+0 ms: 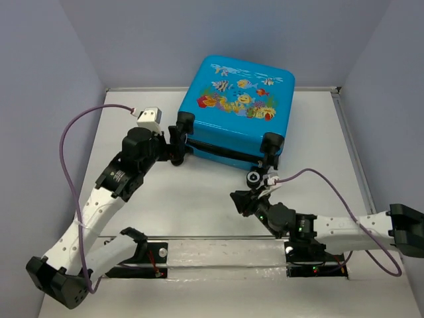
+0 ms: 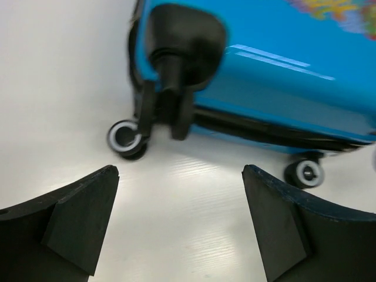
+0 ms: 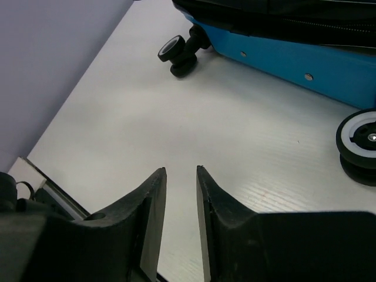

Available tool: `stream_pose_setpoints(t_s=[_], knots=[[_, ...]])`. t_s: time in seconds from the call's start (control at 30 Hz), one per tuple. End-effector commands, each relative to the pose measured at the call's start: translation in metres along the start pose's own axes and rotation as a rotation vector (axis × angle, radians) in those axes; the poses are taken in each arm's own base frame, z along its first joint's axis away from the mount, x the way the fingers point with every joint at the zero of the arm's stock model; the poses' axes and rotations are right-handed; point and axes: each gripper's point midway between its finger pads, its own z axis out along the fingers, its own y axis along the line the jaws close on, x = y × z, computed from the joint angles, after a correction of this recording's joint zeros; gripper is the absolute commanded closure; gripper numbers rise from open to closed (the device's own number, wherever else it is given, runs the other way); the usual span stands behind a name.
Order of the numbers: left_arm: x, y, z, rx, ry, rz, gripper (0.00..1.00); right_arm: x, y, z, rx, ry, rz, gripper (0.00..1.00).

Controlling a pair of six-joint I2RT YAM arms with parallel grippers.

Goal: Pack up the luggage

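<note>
Wide-spread and empty, left gripper (image 2: 179, 173) just short of a wheel (image 2: 125, 137) of the luggage (image 1: 238, 99) lying fish-side up ahead, seemingly poised to steady its corner; narrowed to an empty slit, right gripper (image 3: 181, 170) low beside another wheel (image 3: 359, 138) off to its right.

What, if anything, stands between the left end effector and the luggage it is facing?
Nothing visible does. The left end effector, its fingers wide apart, faces the luggage at a corner wheel, and only bare table lies between them.
</note>
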Motion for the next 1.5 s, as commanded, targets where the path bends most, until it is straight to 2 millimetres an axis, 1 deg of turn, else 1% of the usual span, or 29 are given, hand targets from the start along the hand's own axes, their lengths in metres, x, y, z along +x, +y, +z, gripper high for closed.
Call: stream_pose_setpoints(t_s=[0.0,0.03,0.07,0.13,0.17,0.27,0.3,0.37,0.5,0.6,0.67,0.73,0.8,0.83,0.87,0.93,0.97,1.0,1.03,1.1,1.13,1.17,1.2,1.23,1.27,1.3,1.33,1.37,1.47], knots=[[0.027,0.059,0.013,-0.214,0.059,0.049,0.01,0.003,-0.008,-0.012,0.036,0.092,-0.040,0.60],[0.031,0.060,0.020,-0.206,0.079,0.060,0.01,0.003,-0.009,-0.013,0.039,0.099,-0.044,0.58],[0.027,0.055,0.025,-0.183,0.071,0.064,0.01,0.006,-0.011,-0.015,0.042,0.117,-0.050,0.53],[0.023,0.054,0.036,-0.173,0.075,0.083,0.01,0.011,-0.012,-0.017,0.040,0.137,-0.041,0.50],[0.012,0.051,0.039,-0.164,0.048,0.085,0.01,0.014,-0.013,-0.018,0.039,0.148,-0.040,0.49],[0.009,0.047,0.054,-0.133,0.068,0.093,0.01,0.023,-0.013,-0.019,0.032,0.175,-0.021,0.48],[0.003,0.039,0.058,-0.096,0.063,0.091,0.01,0.026,-0.014,-0.019,0.036,0.184,-0.022,0.48],[0.007,0.035,0.067,-0.070,0.091,0.094,0.01,0.031,-0.017,-0.019,0.045,0.193,-0.028,0.48],[0.002,0.025,0.077,-0.008,0.088,0.084,0.01,0.035,-0.019,-0.019,0.054,0.204,-0.030,0.48],[0.002,0.025,0.082,-0.012,0.098,0.084,0.02,0.036,-0.021,-0.019,0.059,0.206,-0.033,0.48],[0.007,0.028,0.089,-0.023,0.121,0.083,0.05,0.034,-0.022,-0.019,0.062,0.197,-0.023,0.48],[0.011,0.031,0.096,-0.031,0.139,0.082,0.10,0.033,-0.025,-0.020,0.071,0.185,-0.019,0.48],[0.008,0.028,0.099,-0.018,0.138,0.076,0.19,0.029,-0.027,-0.022,0.075,0.171,-0.004,0.47],[0.010,0.027,0.102,-0.009,0.145,0.069,0.27,0.027,-0.029,-0.023,0.081,0.163,-0.008,0.46],[0.011,0.025,0.103,0.003,0.153,0.065,0.45,0.025,-0.031,-0.023,0.089,0.163,-0.019,0.46],[0.014,0.019,0.105,0.037,0.166,0.056,0.61,0.015,-0.037,-0.020,0.127,0.140,-0.026,0.46],[0.014,0.018,0.105,0.042,0.166,0.054,0.75,0.015,-0.042,-0.020,0.143,0.147,-0.040,0.46],[0.018,0.019,0.105,0.043,0.173,0.054,0.81,0.012,-0.045,-0.018,0.154,0.143,-0.039,0.47],[0.017,0.018,0.103,0.049,0.169,0.054,0.92,0.007,-0.052,-0.014,0.170,0.142,-0.032,0.47],[0.021,0.019,0.101,0.048,0.173,0.051,0.94,0.004,-0.064,-0.011,0.192,0.147,-0.026,0.48],[0.018,0.017,0.096,0.055,0.159,0.050,0.94,-0.001,-0.066,-0.011,0.181,0.149,-0.014,0.48],[0.020,0.017,0.094,0.060,0.161,0.048,0.94,-0.008,-0.081,-0.008,0.222,0.135,-0.009,0.48],[0.027,0.014,0.091,0.084,0.175,0.038,0.94,-0.013,-0.081,-0.008,0.214,0.137,-0.004,0.48],[0.027,0.011,0.086,0.100,0.170,0.033,0.94,-0.022,-0.085,-0.007,0.223,0.122,-0.011,0.48],[0.030,0.010,0.083,0.108,0.174,0.026,0.94,-0.025,-0.091,-0.008,0.246,0.127,-0.023,0.48],[0.042,0.011,0.079,0.115,0.191,0.019,0.94,-0.035,-0.100,-0.007,0.278,0.106,-0.025,0.48],[0.042,0.006,0.071,0.138,0.179,0.008,0.94,-0.039,-0.105,-0.007,0.298,0.120,-0.046,0.49],[0.053,0.007,0.068,0.143,0.197,0.002,0.94,-0.047,-0.114,-0.005,0.331,0.104,-0.043,0.49],[0.060,-0.004,0.052,0.179,0.186,-0.009,0.94,-0.056,-0.125,0.002,0.362,0.107,-0.049,0.50]])
